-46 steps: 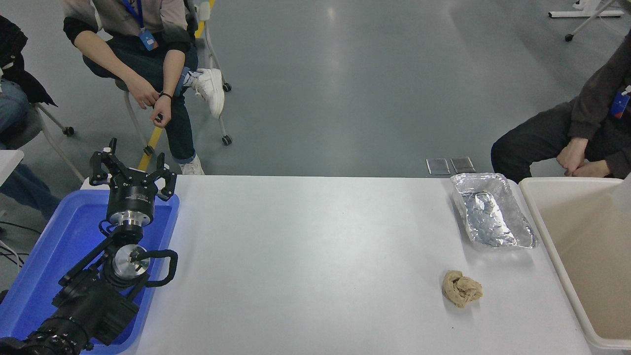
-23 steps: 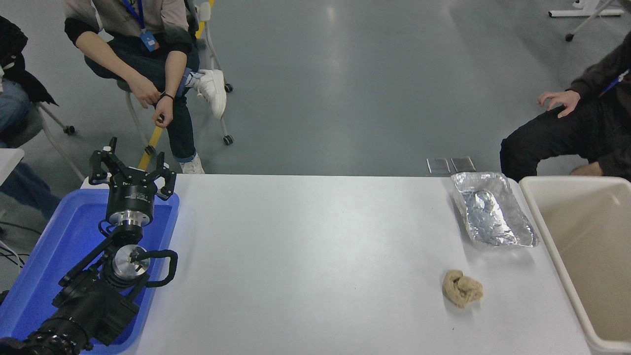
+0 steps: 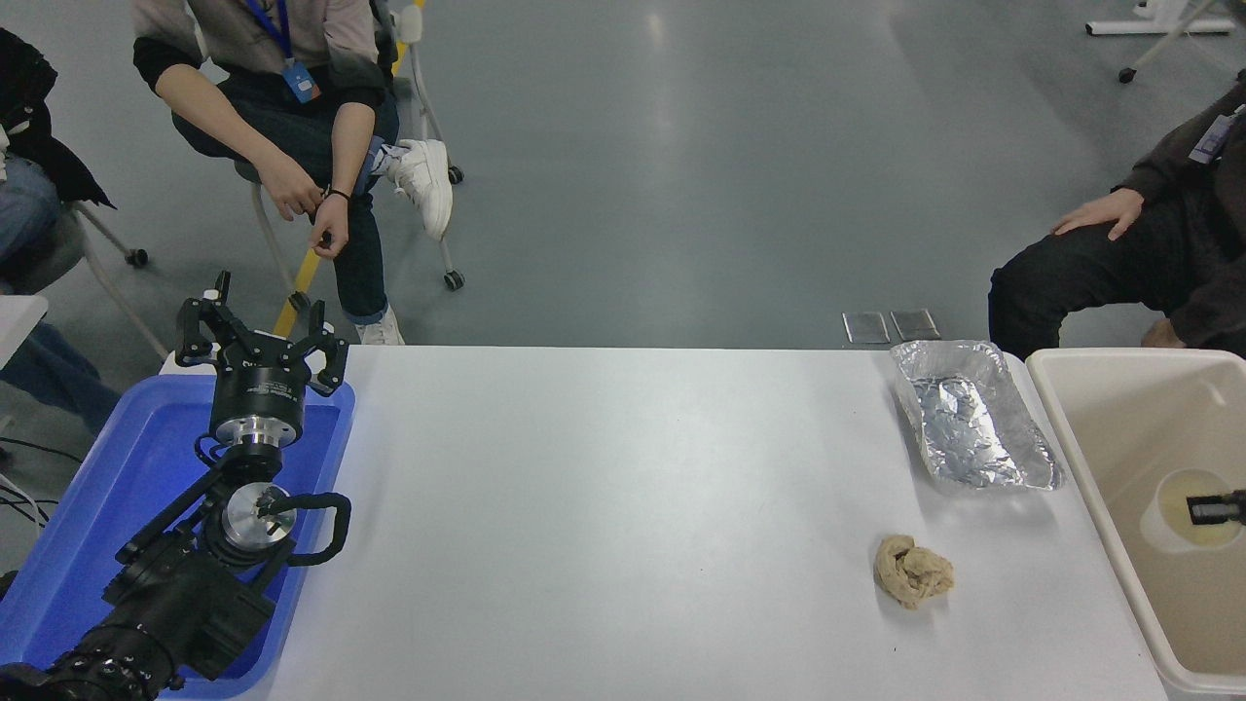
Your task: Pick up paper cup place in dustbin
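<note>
Paper cup (image 3: 1176, 498) is still over the dustbin (image 3: 1071, 440), near its right part, with the round rim and cream inside turned toward the camera. Right gripper (image 3: 1212, 508) is coming in from the right edge, and only its black tip is showing over the mouth of the cup; I cannot tell if it is grasping the cup or has released it. Left gripper (image 3: 261, 343) is staying parked at the lower left above the blue tray (image 3: 117, 467), with its fingers spread apart and holding nothing. On the white table (image 3: 604, 506) the foil tray (image 3: 973, 414) is sitting just beside the dustbin, and the crumpled tan paper wad (image 3: 912, 571) is lying nearer to the camera, apart from both.
</note>
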{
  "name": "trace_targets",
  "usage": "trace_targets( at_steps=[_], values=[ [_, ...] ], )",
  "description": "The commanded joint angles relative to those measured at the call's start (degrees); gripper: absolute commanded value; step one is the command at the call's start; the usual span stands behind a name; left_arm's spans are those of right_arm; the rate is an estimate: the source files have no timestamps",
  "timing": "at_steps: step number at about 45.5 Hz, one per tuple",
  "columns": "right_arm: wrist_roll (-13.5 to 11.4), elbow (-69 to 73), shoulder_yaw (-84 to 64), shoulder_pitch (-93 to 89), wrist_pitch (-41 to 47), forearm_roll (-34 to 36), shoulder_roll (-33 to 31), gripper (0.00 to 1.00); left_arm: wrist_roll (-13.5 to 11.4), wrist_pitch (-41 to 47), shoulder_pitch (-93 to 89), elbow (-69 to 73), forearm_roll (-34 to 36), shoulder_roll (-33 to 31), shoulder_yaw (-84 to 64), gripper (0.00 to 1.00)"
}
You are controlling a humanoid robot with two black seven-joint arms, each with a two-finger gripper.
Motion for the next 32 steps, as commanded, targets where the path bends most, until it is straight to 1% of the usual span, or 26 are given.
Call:
trace_targets(
  at_steps=[1, 17, 23, 28, 32],
  values=[
    [-0.76, -1.69, 4.05, -2.26, -1.69, 0.72, 1.7, 1.0, 0.0, 0.0, -0.01, -0.01, 0.0, 0.0, 0.0, 0.99],
    [-0.15, -0.2, 3.96, -0.25, -1.25, 1.07, 0.38, 1.0, 0.0, 0.0, -0.01, -0.01, 0.0, 0.0, 0.0, 0.99],
    [-0.15, 11.12, 0.72, 7.04, 0.07, 1.78, -6.73, 1.0, 0.09, 0.0, -0.01, -0.01, 0.0, 0.0, 0.0, 0.99],
    [-0.06, 23.78, -10.78, 18.72, 2.18, 2.65, -11.92, 1.0, 0.09, 0.0, -0.01, -0.01, 0.09, 0.0, 0.08, 0.99],
    [0.03, 31.43, -21.94, 29.26, 2.71, 7.21, -12.98, 1.0, 0.09, 0.0, -0.01, -0.01, 0.09, 0.0, 0.08, 0.99]
  ],
)
